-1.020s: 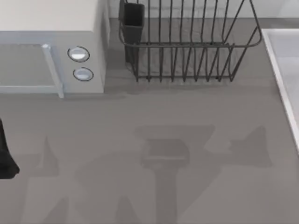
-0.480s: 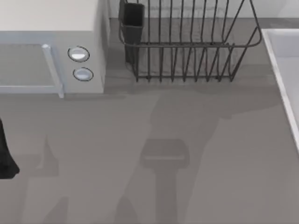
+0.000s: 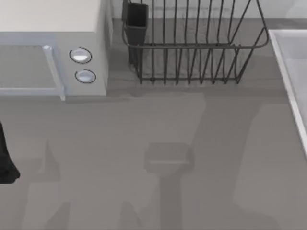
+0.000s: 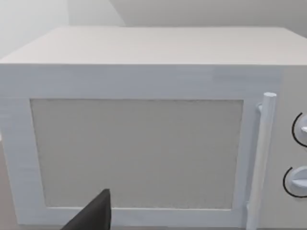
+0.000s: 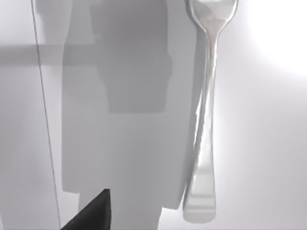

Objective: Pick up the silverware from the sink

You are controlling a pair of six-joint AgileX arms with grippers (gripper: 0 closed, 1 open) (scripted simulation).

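In the right wrist view the silverware (image 5: pixel 204 124) lies flat on the pale floor of the sink (image 5: pixel 268 143), the right arm's dark fingertip (image 5: pixel 91 213) near its handle end; whether either arm's jaws are apart, I cannot tell. The left arm (image 3: pixel 5 158) sits at the worktop's (image 3: pixel 144 124) left edge, facing the microwave (image 4: pixel 144 124). Farther back stands the dish rack (image 3: pixel 192 48).

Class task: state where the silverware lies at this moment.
In the right wrist view the silverware lies flat on the pale floor of the sink, untouched, beside the arm's shadow.
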